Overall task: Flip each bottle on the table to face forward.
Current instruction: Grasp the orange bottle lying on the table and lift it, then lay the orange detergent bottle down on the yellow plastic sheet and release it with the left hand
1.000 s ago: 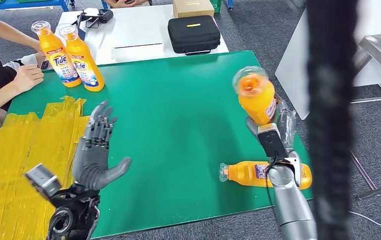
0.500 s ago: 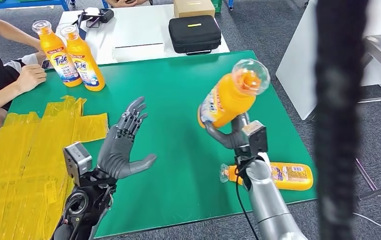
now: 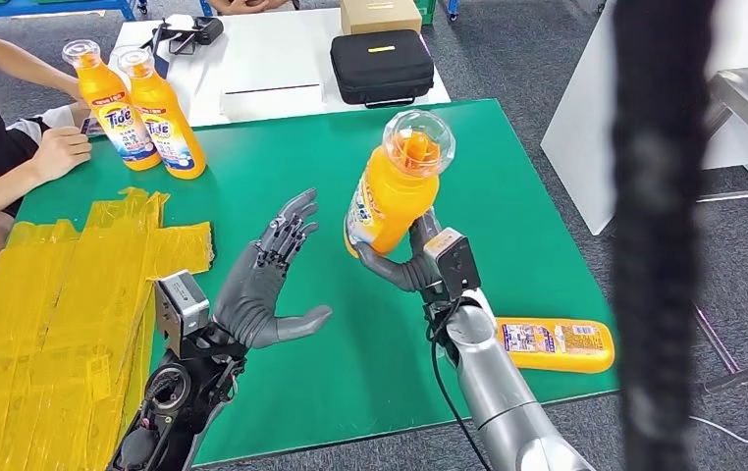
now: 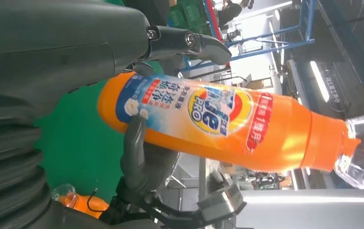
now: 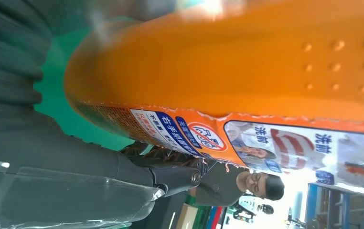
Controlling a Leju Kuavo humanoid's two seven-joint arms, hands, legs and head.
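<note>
My right hand grips orange bottle by lower body, raised over green tabletop, tilted, cap up. Left hand near it, fingers spread, holding nothing. Second bottle lies near right edge. Judge plastic stiff, slick, moderately heavy; hold mid-body.

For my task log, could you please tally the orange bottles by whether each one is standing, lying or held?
Standing bottles: 2
Lying bottle: 1
Held bottle, in the right hand: 1
Total: 4
</note>
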